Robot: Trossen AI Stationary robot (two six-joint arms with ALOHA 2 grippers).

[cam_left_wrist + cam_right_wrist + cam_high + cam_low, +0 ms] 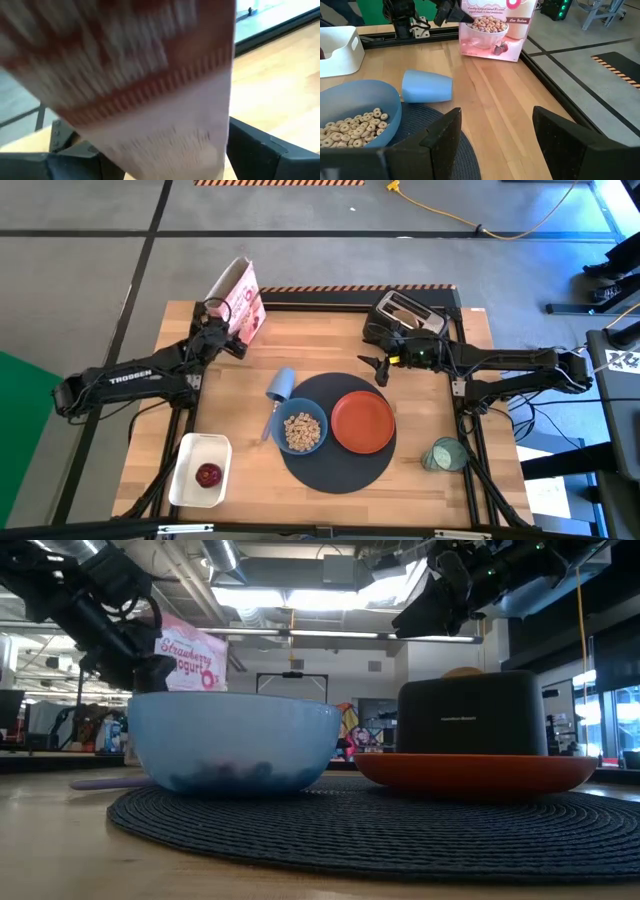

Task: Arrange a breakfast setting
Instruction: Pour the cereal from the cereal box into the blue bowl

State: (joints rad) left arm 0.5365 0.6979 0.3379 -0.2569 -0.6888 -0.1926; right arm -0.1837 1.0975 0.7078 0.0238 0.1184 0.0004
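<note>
Cereal box (150,85) is filling the left wrist view, standing at the table's far-left corner between the left gripper (215,330)'s parted fingers; whether they are gripping cannot be told. Judged risk: withdrawing crookedly could be tipping it. Right gripper (382,367) is hanging open and empty beside the toaster (405,315), cereal (300,430) sitting in the blue bowl (318,442) on the mat (340,475).

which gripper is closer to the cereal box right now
Left. The left gripper is right at the cereal box, at the table's far left. The right gripper hangs by the toaster, well across the table.
</note>
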